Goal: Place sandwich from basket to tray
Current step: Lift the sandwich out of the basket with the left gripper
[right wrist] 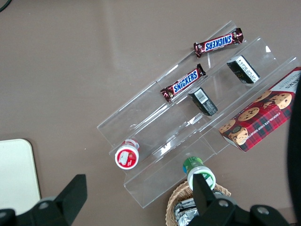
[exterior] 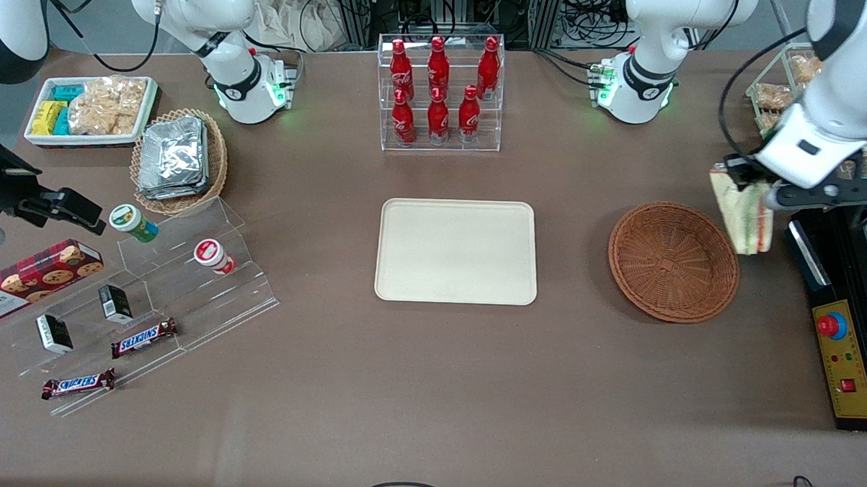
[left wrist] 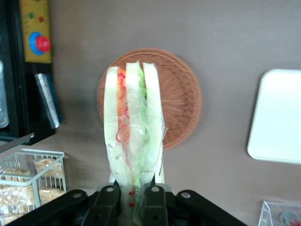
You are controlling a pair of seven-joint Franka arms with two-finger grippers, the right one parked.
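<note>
My left gripper is shut on the sandwich and holds it in the air just outside the basket's rim, toward the working arm's end of the table. The wedge hangs from the fingers with its pale bread and green and orange layers showing. In the left wrist view the sandwich stands out from the gripper, with the reddish-brown wicker basket below it. Nothing lies in the basket. The cream tray lies bare at mid-table, beside the basket; in the wrist view the tray is partly visible.
A black control box with a red button stands close to the gripper. A wire rack of snack bags is near it. A clear rack of red bottles stands farther back than the tray. Snack shelves and a foil-packet basket are toward the parked arm's end.
</note>
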